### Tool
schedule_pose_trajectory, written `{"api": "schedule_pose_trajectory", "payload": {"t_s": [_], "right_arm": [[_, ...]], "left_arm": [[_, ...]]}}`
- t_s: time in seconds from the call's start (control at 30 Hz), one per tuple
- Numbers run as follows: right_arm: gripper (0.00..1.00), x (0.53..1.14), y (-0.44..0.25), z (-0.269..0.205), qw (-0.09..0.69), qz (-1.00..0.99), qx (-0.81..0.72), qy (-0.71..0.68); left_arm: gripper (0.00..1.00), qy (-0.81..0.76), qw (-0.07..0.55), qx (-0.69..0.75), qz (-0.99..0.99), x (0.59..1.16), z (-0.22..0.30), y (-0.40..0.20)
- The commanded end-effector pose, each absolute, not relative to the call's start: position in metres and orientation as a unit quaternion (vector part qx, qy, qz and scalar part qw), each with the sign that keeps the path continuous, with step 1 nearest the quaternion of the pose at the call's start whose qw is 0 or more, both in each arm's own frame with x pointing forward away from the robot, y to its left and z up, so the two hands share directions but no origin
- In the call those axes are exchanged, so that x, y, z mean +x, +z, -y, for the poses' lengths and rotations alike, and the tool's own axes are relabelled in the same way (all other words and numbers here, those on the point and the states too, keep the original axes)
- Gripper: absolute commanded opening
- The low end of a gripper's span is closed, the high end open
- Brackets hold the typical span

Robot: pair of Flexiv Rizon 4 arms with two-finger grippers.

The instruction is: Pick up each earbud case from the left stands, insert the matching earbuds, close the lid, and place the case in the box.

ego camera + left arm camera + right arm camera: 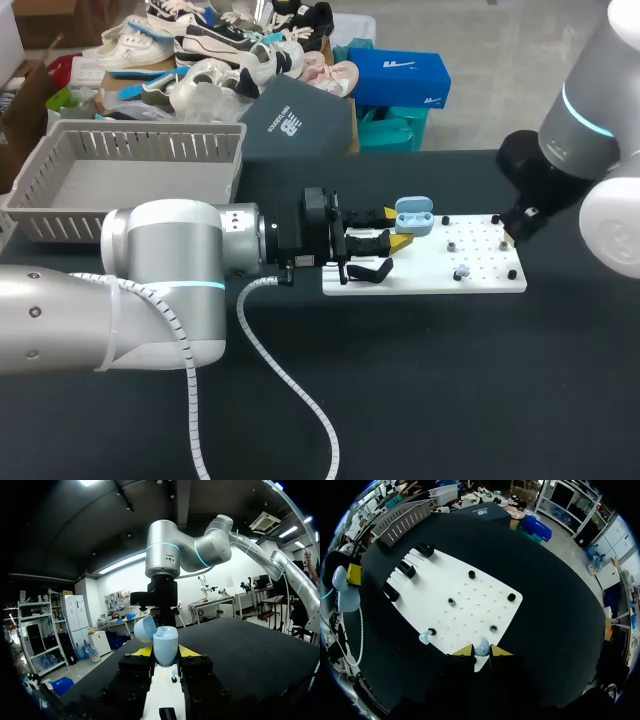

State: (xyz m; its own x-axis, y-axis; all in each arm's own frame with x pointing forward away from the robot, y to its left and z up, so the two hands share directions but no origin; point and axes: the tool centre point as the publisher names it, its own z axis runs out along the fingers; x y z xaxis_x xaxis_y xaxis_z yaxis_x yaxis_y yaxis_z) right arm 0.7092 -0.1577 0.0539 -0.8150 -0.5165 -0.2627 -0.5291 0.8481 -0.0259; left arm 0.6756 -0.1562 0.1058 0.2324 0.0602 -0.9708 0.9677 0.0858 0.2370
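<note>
While the earbud case (165, 641) (lid open) is clamped by the left gripper (165, 652), an earbud (481, 648) is pinched by the right gripper (481, 651).

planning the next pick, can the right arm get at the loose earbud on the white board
Likely reachable: the loose earbud lies uncovered on the white board, close beside the right gripper, nothing between them. But that gripper looks shut on a second earbud, so it must empty first.

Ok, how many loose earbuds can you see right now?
2. One earbud sits between the fingers of the right gripper; the other earbud lies on the white board near its edge. The open case in the left gripper looks empty.
</note>
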Motion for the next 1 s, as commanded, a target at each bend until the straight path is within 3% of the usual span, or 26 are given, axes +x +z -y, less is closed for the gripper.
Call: {"api": "schedule_pose_trajectory", "payload": {"t_s": [0.03, 0.5, 0.77, 1.0], "right_arm": [[0.00, 0.702, 0.055, 0.160, 0.140, -0.952, -0.272, 0.021], [0.00, 0.702, 0.055, 0.160, 0.140, -0.952, -0.272, 0.021], [0.00, 0.658, 0.076, 0.172, 0.119, -0.992, -0.027, 0.040], [0.00, 0.617, 0.103, 0.154, 0.094, -0.984, 0.148, 0.017]], "left_arm": [[0.00, -0.401, 0.568, 0.543, -0.471, 0.676, 0.156, 0.105], [0.00, -0.401, 0.568, 0.543, -0.471, 0.676, 0.156, 0.105], [0.00, -0.401, 0.568, 0.543, -0.471, 0.676, 0.156, 0.105], [0.00, -0.401, 0.568, 0.543, -0.471, 0.676, 0.156, 0.105]]}}
